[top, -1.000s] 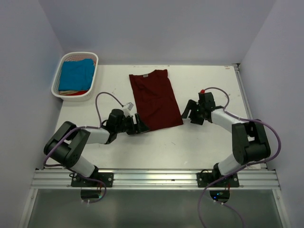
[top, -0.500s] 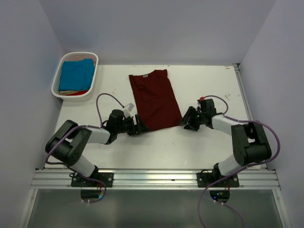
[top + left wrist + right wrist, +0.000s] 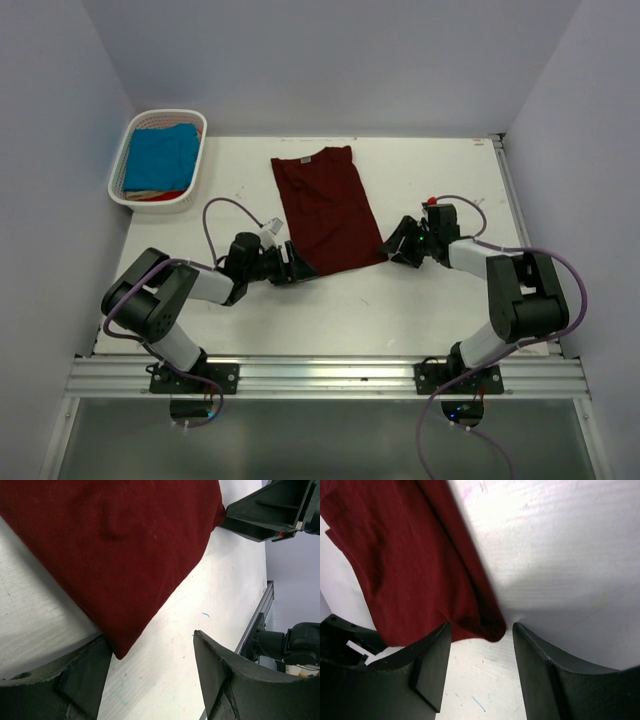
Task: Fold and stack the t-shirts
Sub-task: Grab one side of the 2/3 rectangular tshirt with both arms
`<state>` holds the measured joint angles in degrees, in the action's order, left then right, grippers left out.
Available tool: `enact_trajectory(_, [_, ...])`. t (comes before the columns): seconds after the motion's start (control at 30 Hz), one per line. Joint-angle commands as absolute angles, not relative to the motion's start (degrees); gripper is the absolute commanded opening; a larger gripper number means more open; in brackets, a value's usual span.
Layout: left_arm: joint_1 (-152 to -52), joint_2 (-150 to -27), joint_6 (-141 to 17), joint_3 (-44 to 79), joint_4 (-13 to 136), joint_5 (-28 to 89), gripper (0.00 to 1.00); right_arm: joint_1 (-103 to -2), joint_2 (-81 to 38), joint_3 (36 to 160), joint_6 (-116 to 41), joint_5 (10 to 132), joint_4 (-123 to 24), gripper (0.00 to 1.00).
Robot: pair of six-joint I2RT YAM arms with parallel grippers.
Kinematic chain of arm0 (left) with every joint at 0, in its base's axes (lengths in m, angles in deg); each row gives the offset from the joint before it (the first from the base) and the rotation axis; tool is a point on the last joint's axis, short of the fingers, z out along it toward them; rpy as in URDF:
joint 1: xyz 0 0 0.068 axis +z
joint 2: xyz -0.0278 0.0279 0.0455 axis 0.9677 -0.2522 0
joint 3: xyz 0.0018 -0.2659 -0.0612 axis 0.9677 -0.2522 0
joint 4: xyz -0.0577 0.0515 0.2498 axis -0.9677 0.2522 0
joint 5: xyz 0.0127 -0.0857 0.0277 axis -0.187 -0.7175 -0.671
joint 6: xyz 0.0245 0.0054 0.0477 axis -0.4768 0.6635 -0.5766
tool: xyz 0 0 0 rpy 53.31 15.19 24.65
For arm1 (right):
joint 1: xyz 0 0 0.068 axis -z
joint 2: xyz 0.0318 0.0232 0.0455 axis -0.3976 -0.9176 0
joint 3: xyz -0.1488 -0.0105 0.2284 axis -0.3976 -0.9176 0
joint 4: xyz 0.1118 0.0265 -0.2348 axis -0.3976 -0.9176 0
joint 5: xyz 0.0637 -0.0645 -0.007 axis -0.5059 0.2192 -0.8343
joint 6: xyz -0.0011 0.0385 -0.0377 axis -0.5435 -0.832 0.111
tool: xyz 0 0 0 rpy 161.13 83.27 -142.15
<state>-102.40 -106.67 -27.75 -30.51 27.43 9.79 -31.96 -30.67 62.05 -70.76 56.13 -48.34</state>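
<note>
The dark maroon t-shirt [image 3: 326, 208] lies flat on the white table [image 3: 430, 170], folded into a long strip, neck at the far end. My left gripper [image 3: 298, 266] is open at its near left corner, which lies between the jaws in the left wrist view [image 3: 125, 570]. My right gripper [image 3: 393, 248] is open at the near right corner, which shows between its fingers in the right wrist view [image 3: 420, 565]. The turquoise-blue t-shirt [image 3: 160, 155] lies folded in the white basket [image 3: 132, 127] at the far left.
The basket also holds some red and pale cloth under the blue shirt. Grey walls close in the table on three sides. A metal rail [image 3: 330, 375] runs along the near edge. The right gripper's tip [image 3: 270, 510] shows in the left wrist view.
My right gripper has stayed at the shirt's near right corner. My left gripper has stayed at the near left corner. The shirt has not moved.
</note>
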Motion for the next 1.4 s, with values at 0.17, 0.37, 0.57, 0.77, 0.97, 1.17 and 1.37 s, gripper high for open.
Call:
enact_trajectory(0.17, [-102.29,-110.86,-29.80,-34.50,39.51,14.52,0.68,-30.11,-36.43,63.15,-69.05,57.30,-46.44,0.48])
enact_trajectory(0.37, [-102.20,-112.44,-29.89,-34.59,38.11,14.08,0.47,-30.11,-36.26,58.94,-70.72,53.52,-42.75,0.41])
enact_trajectory(0.57, [-102.11,-113.15,-29.80,-34.68,37.14,13.99,0.46,-30.11,-33.18,53.57,-70.54,52.55,-42.04,0.44])
enact_trajectory(0.77, [-102.11,-114.03,-29.89,-34.76,36.09,13.73,0.35,-30.11,-33.35,52.78,-70.01,52.72,-42.04,0.27])
enact_trajectory(0.97, [-102.11,-114.73,-29.89,-35.73,33.71,13.64,0.00,-30.20,-33.27,52.69,-68.96,52.46,-41.78,0.00])
enact_trajectory(1.17, [-102.20,-108.17,-31.20,-36.87,35.46,12.59,0.00,-31.07,-22.04,51.46,-65.80,54.22,-47.31,0.00])
enact_trajectory(1.37, [-102.20,-95.60,-35.86,-36.08,48.55,14.43,0.00,-34.76,-7.62,51.55,-63.51,55.36,-57.24,0.00])
